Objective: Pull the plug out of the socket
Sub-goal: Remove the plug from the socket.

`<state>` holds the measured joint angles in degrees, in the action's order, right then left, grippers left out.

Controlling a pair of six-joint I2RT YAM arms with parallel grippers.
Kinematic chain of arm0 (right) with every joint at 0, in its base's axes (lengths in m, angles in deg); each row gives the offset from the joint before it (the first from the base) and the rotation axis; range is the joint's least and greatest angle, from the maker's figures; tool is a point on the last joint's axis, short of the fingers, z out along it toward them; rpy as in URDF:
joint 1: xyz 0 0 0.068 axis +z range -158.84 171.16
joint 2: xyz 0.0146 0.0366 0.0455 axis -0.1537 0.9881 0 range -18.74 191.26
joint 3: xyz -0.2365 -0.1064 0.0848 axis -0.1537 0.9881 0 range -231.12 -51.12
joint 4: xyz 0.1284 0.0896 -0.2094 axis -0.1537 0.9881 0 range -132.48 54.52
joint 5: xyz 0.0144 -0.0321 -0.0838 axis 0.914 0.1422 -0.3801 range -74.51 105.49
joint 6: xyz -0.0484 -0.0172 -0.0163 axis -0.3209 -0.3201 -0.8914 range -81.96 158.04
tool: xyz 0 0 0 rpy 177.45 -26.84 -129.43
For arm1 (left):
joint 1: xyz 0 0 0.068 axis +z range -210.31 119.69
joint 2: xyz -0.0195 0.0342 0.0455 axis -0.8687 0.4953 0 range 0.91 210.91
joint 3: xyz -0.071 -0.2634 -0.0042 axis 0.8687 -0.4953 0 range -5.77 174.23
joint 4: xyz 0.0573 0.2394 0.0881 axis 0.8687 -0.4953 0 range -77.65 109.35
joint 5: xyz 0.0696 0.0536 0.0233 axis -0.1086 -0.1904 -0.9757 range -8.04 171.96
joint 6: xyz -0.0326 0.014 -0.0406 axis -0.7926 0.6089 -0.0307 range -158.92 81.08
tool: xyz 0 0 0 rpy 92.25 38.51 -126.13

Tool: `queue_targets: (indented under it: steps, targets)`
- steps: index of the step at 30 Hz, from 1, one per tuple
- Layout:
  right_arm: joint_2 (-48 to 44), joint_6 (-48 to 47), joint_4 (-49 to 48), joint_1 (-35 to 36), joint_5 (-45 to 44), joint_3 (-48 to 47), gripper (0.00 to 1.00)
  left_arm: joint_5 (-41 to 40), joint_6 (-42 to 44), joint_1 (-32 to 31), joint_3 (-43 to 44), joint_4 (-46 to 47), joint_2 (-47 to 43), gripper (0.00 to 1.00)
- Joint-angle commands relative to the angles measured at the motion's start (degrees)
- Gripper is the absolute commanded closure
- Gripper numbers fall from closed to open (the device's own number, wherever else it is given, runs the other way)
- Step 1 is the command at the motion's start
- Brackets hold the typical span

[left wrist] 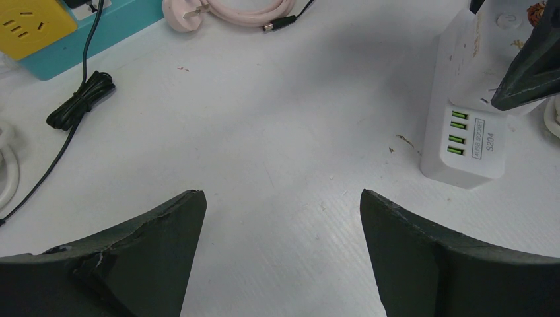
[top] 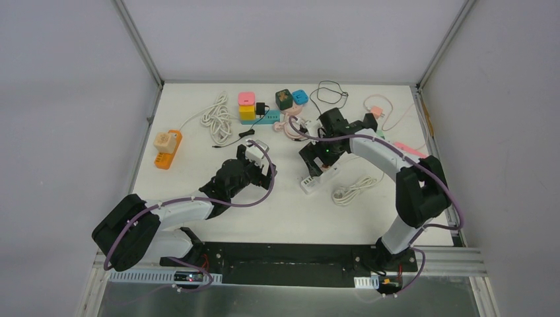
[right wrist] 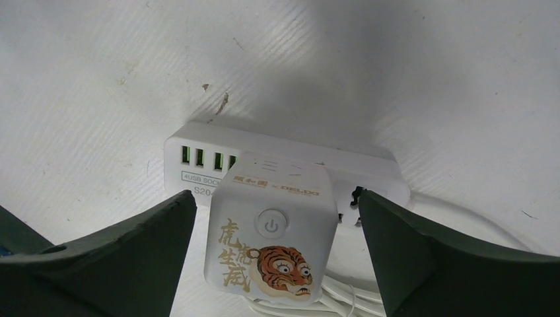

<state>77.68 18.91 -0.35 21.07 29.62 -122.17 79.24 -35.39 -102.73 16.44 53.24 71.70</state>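
A white cube plug (right wrist: pixel 271 231) with a tiger picture and a power button stands in the white socket strip (right wrist: pixel 284 142), which has green USB ports. My right gripper (right wrist: pixel 276 197) hangs open right over it. One finger is on each side of the cube, and neither touches it. In the top view this gripper (top: pixel 323 158) covers the cube on the strip (top: pixel 313 181). My left gripper (left wrist: pixel 282 193) is open over bare table, with the strip (left wrist: pixel 470 142) ahead to its right. In the top view the left gripper (top: pixel 261 158) is left of the strip.
A teal strip (top: pixel 267 119) with yellow and pink cubes lies at the back. An orange strip (top: pixel 165 153) is at the left. A coiled white cable (top: pixel 218 115), a pink cable (top: pixel 290 124) and a black cable (top: pixel 330 92) are nearby. The white strip's cord (top: pixel 353 190) coils to its right.
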Motion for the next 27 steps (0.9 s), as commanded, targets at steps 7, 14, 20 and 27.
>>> queue_targets:
  steps: [7,14,20,27]
  targets:
    - [2.1,0.4,1.6,0.9,-3.2,-2.9,0.27,-0.5,0.5,-0.4,-0.6,2.8,-1.5,0.10]
    - [1.5,0.5,1.1,0.9,-1.6,-2.9,0.65,3.5,2.1,-0.4,1.2,0.2,-1.4,0.10]
    - [1.3,0.4,0.7,0.2,1.5,-2.1,1.00,15.7,-0.9,-3.0,2.9,9.1,4.0,0.10]
    - [-4.4,0.3,-4.2,-2.7,6.6,3.9,1.00,13.4,-13.6,-7.8,-0.1,27.7,15.9,0.10]
